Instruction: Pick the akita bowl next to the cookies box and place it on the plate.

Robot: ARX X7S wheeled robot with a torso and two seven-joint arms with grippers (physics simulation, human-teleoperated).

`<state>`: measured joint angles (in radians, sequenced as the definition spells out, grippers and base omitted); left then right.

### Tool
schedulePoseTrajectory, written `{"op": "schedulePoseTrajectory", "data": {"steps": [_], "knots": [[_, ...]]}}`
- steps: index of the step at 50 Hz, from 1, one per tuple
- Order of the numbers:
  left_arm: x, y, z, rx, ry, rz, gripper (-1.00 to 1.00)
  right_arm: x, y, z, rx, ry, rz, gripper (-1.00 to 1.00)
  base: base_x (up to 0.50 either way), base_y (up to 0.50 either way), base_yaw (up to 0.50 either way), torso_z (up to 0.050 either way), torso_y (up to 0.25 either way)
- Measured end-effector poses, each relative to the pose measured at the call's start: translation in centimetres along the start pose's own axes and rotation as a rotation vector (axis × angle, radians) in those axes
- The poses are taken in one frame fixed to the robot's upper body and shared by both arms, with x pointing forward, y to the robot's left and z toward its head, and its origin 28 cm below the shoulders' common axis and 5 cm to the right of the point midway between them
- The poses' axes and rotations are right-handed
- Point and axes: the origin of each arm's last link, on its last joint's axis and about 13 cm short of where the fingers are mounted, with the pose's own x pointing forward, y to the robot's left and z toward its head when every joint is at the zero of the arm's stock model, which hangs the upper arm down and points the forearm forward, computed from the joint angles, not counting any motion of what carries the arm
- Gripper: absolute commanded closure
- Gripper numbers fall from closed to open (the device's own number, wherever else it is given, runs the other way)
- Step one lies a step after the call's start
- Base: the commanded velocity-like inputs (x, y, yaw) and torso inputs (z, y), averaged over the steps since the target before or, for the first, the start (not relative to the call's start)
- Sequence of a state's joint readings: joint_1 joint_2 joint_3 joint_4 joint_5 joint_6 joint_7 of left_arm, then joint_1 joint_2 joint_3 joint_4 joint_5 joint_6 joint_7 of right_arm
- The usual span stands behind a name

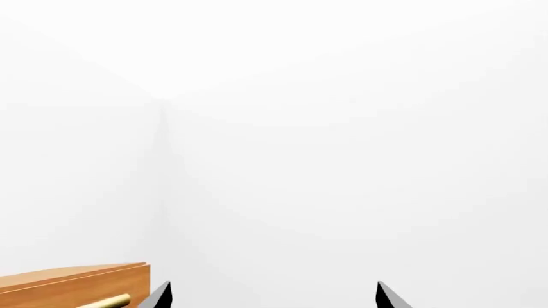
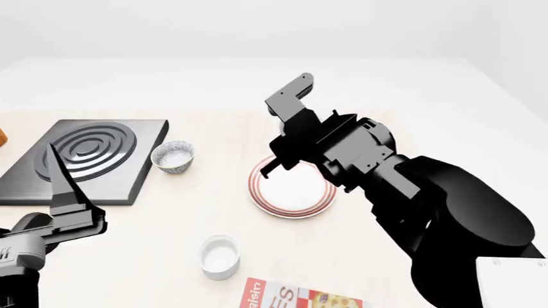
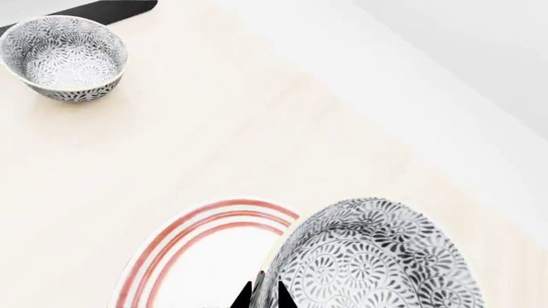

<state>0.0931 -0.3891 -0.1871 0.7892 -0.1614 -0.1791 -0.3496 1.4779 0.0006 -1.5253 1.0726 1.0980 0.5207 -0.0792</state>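
We find the tabletop (image 2: 171, 224) carrying the plate (image 2: 291, 192) near its centre. The right gripper (image 3: 264, 296) is pinched on the rim of the akita bowl (image 3: 376, 256), which hangs tilted over the plate's edge. The bowl looks rigid, smooth, light and breakable; we judge the rim the sound hold. The left gripper (image 1: 272, 296) stands wide, holding nothing. A twin bowl (image 2: 173, 156) sits apart.

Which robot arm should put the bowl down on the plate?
The right. Its gripper already pinches the akita bowl by its rim, just over the plate. The left gripper is open, far off beside the stove.
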Motion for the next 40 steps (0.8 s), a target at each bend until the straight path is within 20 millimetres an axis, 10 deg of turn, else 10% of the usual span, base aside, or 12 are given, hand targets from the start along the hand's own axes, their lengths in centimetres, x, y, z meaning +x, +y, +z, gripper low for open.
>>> {"op": "schedulePoseTrajectory", "data": {"steps": [40], "knots": [[0.01, 0.04, 0.02, 0.036, -0.01, 0.0, -1.0, -0.01, 0.11, 0.11, -0.019, -0.001, 0.006, 1.0, 0.0, 0.0, 0.0, 0.0, -0.034]]}}
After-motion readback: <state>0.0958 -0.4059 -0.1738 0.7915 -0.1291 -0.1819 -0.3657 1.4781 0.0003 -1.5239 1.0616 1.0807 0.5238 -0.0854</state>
